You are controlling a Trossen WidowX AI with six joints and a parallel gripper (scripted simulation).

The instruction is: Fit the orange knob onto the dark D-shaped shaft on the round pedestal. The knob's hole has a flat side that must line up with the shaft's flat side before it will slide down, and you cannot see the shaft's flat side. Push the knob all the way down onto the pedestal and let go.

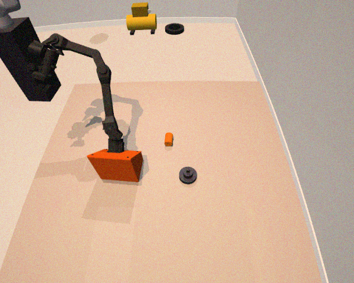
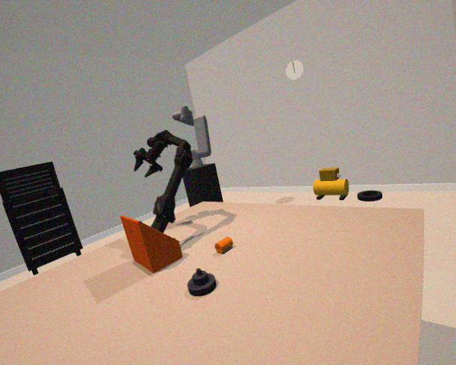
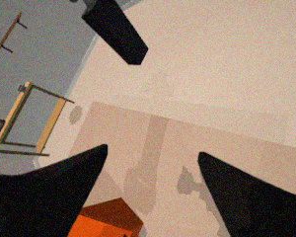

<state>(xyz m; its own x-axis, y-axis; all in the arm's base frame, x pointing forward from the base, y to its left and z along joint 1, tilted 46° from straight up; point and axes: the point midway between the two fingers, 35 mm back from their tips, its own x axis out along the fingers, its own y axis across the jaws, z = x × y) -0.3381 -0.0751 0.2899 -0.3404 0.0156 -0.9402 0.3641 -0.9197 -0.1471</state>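
The orange knob is a small cylinder lying on its side on the table, with one end facing toward the pedestal side. The flat side of its hole cannot be made out. The round dark pedestal stands upright, nearer the top and exterior views than the knob. Its short shaft points up and is bare. My gripper is open and empty, raised high and well away from both. Neither knob nor pedestal shows in the wrist view.
The arm stands on an orange wedge-shaped base, to the left of the knob and pedestal. A black block bearing a grey arm stands behind. A yellow tank and a black ring lie far back.
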